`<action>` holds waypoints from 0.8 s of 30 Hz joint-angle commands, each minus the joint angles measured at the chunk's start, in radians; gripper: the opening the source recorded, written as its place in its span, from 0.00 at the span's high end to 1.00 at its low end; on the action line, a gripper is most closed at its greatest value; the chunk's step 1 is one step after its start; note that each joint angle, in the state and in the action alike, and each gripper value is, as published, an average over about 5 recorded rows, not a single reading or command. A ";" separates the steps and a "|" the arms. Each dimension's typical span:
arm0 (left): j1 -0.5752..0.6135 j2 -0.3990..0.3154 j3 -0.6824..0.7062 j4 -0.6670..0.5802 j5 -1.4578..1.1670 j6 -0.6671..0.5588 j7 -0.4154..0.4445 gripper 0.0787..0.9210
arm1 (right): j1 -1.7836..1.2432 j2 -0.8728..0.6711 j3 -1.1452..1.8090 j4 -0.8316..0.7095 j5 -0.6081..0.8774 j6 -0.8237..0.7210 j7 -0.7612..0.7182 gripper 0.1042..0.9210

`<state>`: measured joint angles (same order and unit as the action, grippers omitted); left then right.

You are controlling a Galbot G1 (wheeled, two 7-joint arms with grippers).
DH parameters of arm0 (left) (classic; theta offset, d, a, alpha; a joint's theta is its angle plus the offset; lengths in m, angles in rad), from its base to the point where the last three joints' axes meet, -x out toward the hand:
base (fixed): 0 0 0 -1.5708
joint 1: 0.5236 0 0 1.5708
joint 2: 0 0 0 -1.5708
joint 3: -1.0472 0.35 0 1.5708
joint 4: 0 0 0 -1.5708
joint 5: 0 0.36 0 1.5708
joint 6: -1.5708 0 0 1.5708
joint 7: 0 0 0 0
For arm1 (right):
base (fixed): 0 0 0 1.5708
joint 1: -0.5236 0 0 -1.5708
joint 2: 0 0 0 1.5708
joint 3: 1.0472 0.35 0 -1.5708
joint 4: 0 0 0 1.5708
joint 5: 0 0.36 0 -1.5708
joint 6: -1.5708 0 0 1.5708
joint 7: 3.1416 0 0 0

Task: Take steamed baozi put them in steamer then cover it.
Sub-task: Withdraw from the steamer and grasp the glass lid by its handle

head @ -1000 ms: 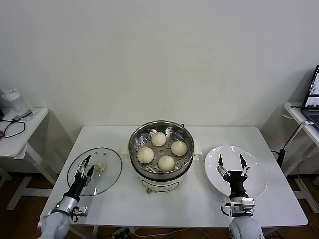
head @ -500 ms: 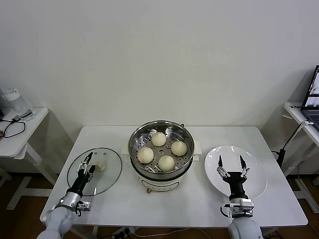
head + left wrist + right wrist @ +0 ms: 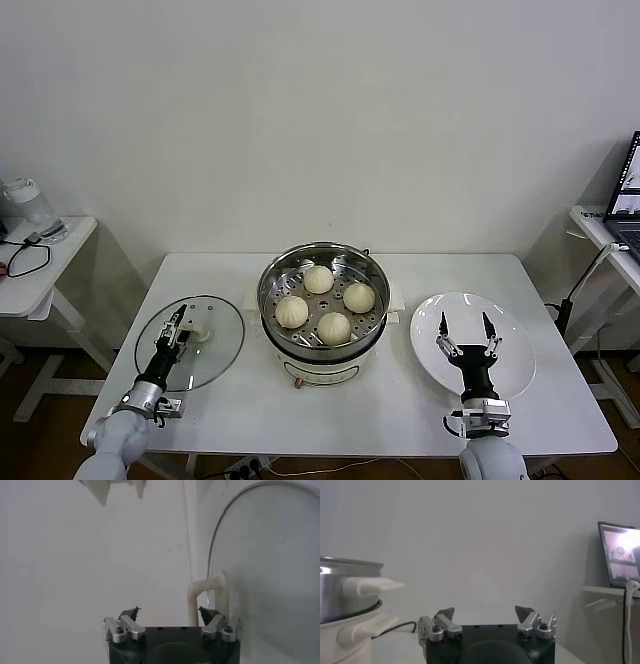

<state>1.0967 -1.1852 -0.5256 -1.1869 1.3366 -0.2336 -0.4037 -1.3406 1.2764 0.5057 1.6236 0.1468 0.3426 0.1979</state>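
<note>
Several cream-white baozi [image 3: 318, 279] lie on the perforated tray inside the shiny steamer [image 3: 270, 285] at the table's middle. The cover [image 3: 212, 360], a clear glass lid, lies flat on the table to the steamer's left. My left gripper [image 3: 177, 329] is low over it, open, with its jaws on either side of the cream-white bar handle [image 3: 201, 334]. In the left wrist view that handle [image 3: 199, 587] stands just ahead of the left gripper [image 3: 169, 613], close to one fingertip [image 3: 206, 613]. My right gripper [image 3: 463, 326] hovers open and empty over the plate.
A bare white plate [image 3: 515, 355] lies right of the steamer, under the right gripper [image 3: 485, 614]. The steamer's side handle [image 3: 372, 585] shows in the right wrist view. A side table with a bottle [image 3: 30, 205] stands far left, and a laptop [image 3: 628, 190] far right.
The left gripper has slid forward over the lid to its handle and its jaws have narrowed a little. The right arm has not moved.
</note>
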 commanded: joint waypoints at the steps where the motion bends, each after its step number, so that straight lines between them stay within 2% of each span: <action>1: -0.008 0.000 0.002 0.026 -0.002 -0.002 0.011 0.32 | 0.002 0.000 -0.001 0.004 -0.002 -0.001 0.002 0.12; 16: -0.007 0.007 -0.001 -0.006 -0.031 -0.003 0.021 0.84 | 0.003 0.007 -0.003 0.003 -0.009 0.007 -0.001 0.12; 19: 0.014 0.019 -0.008 -0.061 -0.074 0.007 0.031 0.87 | 0.004 0.008 -0.004 0.002 -0.010 0.011 -0.003 0.12; 24: 0.087 0.073 -0.042 -0.303 -0.251 0.105 0.089 0.87 | 0.007 0.007 -0.006 0.002 -0.013 0.012 -0.005 0.12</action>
<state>1.1069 -1.1663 -0.5345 -1.2225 1.2849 -0.2270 -0.3726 -1.3351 1.2846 0.5005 1.6258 0.1355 0.3534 0.1935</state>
